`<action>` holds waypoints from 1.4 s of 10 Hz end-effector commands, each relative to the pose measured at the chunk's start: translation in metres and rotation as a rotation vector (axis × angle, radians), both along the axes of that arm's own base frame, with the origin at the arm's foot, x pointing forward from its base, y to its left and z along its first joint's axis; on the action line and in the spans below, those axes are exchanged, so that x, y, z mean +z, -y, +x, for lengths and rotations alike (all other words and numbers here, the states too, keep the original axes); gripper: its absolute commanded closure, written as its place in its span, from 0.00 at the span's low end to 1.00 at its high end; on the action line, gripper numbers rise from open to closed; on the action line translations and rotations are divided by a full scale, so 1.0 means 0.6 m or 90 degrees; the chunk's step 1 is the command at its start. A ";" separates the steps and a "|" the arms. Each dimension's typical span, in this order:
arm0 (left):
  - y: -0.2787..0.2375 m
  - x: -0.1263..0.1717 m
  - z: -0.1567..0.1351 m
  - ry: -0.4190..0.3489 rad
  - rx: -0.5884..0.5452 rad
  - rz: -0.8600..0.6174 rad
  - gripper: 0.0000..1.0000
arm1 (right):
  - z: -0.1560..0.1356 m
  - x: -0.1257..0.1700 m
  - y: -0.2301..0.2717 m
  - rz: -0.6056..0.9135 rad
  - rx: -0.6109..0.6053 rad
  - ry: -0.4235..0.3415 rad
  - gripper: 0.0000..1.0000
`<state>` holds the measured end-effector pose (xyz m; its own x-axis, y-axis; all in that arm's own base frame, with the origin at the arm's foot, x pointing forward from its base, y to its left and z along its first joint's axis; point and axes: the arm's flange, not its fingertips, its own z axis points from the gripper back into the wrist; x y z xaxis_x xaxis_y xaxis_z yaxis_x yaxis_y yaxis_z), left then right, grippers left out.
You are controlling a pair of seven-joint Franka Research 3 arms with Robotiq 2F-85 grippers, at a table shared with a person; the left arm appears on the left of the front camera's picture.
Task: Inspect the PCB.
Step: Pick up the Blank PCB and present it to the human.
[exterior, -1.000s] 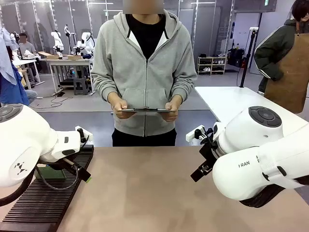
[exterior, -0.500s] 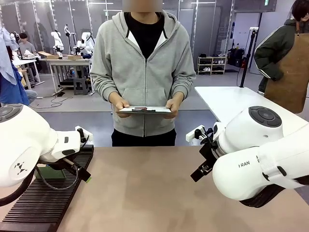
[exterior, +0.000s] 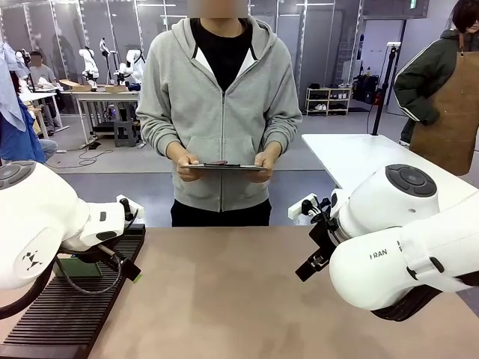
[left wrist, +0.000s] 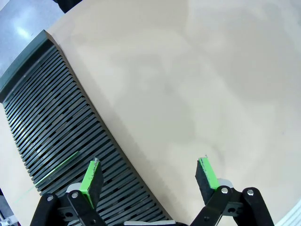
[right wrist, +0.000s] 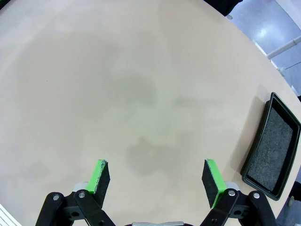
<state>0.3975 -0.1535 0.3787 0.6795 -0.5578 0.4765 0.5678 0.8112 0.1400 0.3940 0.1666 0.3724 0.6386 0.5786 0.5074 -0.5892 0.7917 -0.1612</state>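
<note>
1. Person's tablet has gone from tilted face-up half a sec ago back to edge-on, a touch higher; both arms unchanged.
2. Left gripper: jaws wide apart, nothing btwn pads, hanging over the seam where rack meets table.
3. Right gripper: also spread wide, empty, over bare table.
4. PCB: looks to stand edge-on in a slot of the black slotted rack, showing as a thin bright-green line just beyond the left gripper's pad. Not touched yet.
5. Black tray: at table edge, well apart from the right gripper.
6. Far side: person stands w/ both hands on the tablet, looking down at it.
7. Risks, as I judge them:
   - Board is thin and set upright btwn slats, so a pad coming in off-line could catch a slat and jam or tip the rack.
   - Gripping on the narrow edge only, it may slip or twist out.
   - Pulling at an angle could bend the board against the slot.
   - If a handover is meant, person's hands are busy, so a release too soon drops it.
</note>
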 end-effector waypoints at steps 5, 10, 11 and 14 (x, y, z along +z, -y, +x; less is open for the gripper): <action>-0.006 -0.001 0.004 0.007 -0.006 0.003 0.00 | 0.000 0.000 0.000 0.000 0.000 0.000 0.00; -0.076 0.153 -0.025 -0.159 -0.079 -0.121 0.00 | 0.035 0.057 0.107 0.108 0.081 -0.118 0.00; -0.099 0.170 -0.025 -0.165 -0.084 -0.129 0.00 | 0.042 0.066 0.137 0.130 0.089 -0.132 0.00; -0.174 0.196 -0.032 -0.270 -0.142 -0.239 0.00 | 0.041 0.092 0.271 0.387 0.156 -0.259 0.00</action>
